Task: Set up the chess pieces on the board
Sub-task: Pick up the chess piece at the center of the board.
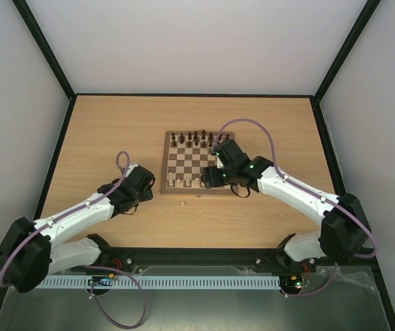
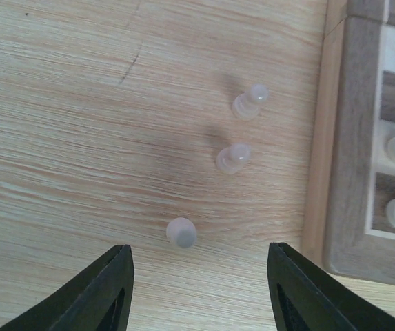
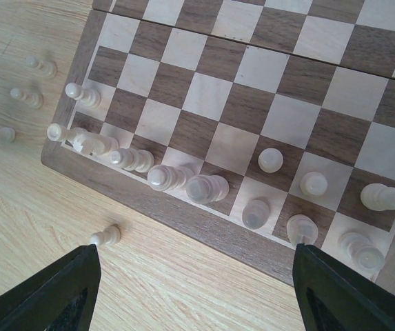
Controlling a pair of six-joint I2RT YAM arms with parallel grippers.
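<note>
Currently your left gripper [image 2: 198, 252] brackets the nearest pale pawn [image 2: 181, 232] on the table [image 2: 80, 138] just left of the board [image 2: 338, 172], fingers spread, gripping nothing, ready to pick; right gripper [image 3: 196, 254] hovers released.

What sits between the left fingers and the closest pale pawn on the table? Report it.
Nothing visible. The closest pale pawn stands on bare table just ahead of the open left fingers; two others stand beyond it.
</note>
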